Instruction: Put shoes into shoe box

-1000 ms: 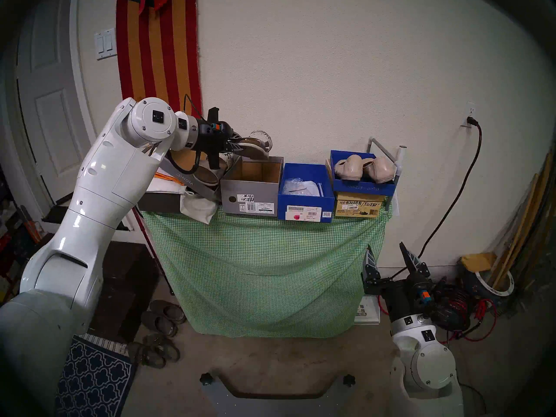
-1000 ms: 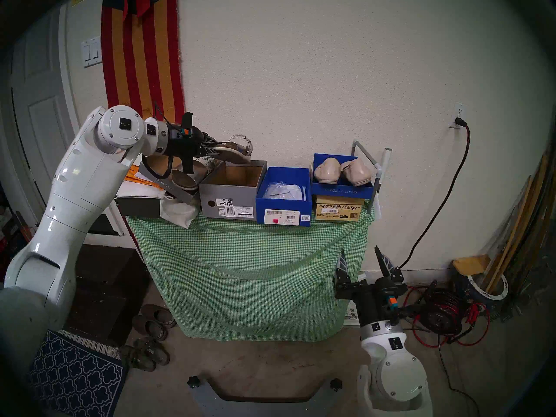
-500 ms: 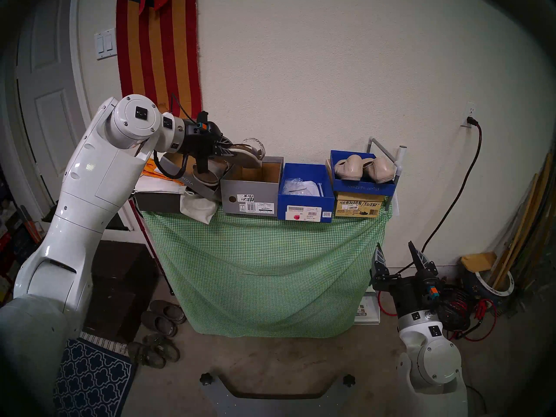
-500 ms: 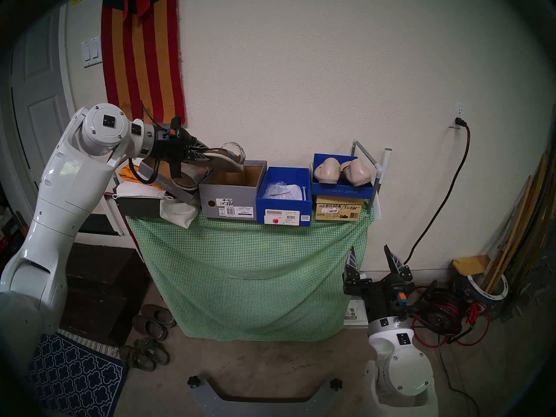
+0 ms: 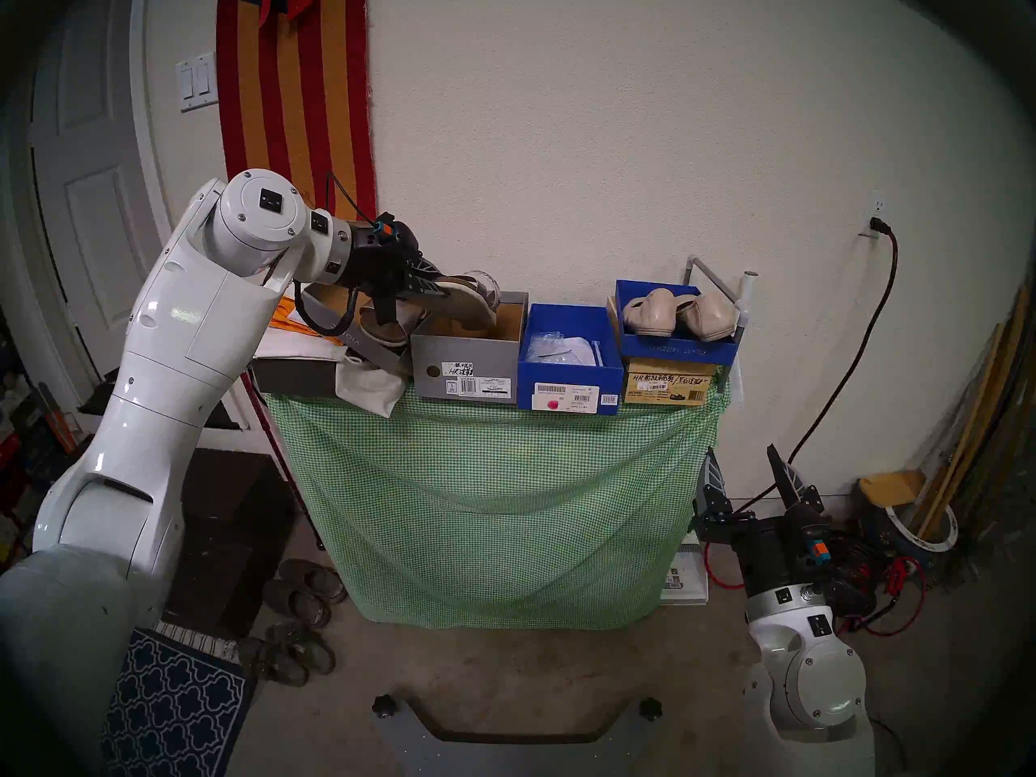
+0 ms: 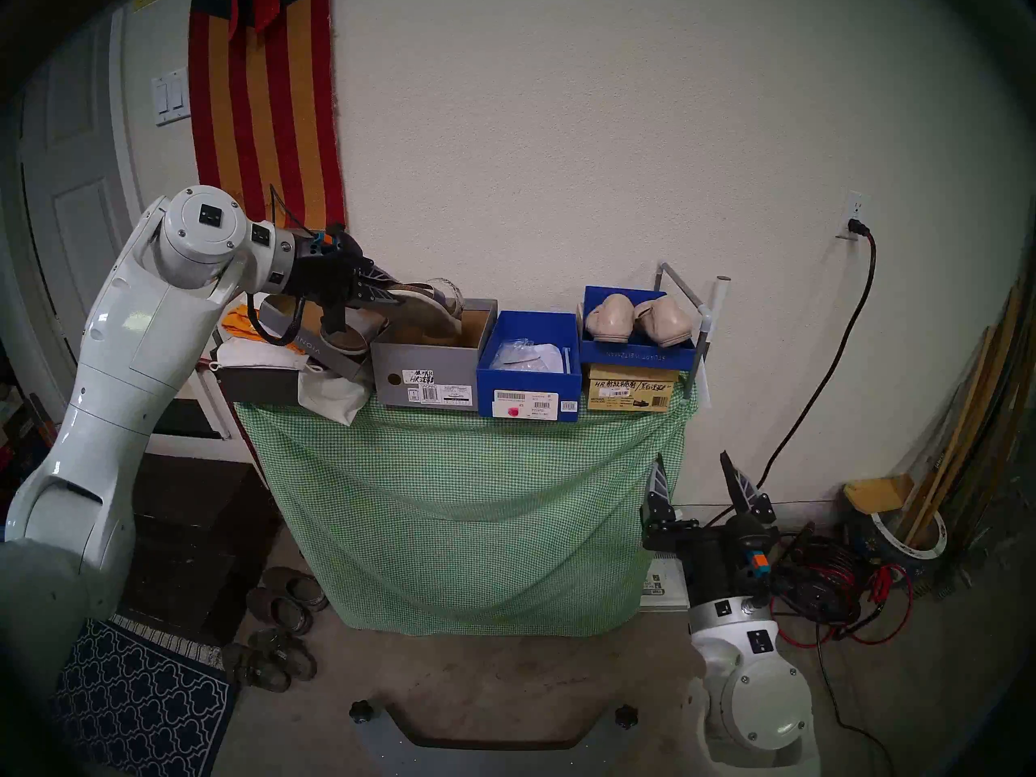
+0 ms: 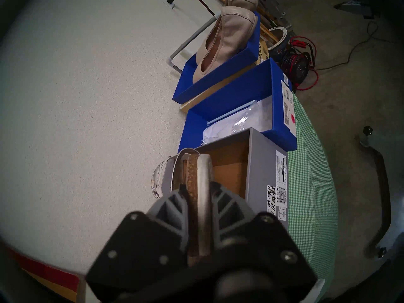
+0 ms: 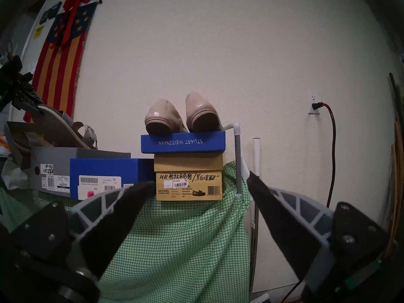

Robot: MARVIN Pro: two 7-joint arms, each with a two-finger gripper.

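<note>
Sandal (image 5: 468, 295) in my left gripper (image 5: 434, 288): I had its cork sole pinched edge-on between both fingers, toe end in the grip, heel end tilted down over the open grey shoe box (image 5: 465, 361). From my left wrist the sole (image 7: 200, 186) ran straight out from the jaws, with the snake-print strap (image 7: 157, 180) bulging to one side above the box's brown interior. Its mate (image 5: 387, 324) lay behind my gripper on the grey lid (image 5: 359, 338), left of the box. Next along the green checked cloth (image 5: 493, 478) stood a blue box (image 5: 569, 380) holding white paper, and then a tan box (image 5: 667, 386) topped by a blue lid (image 5: 678, 352) carrying the two beige flats (image 5: 678, 310). My right gripper (image 5: 751, 473) hung low beside the table's right corner, fingers spread wide and pointing up, holding nothing. On the floor by the patterned rug (image 5: 168, 708) sat some grey-brown slip-ons (image 5: 300, 602).
</note>
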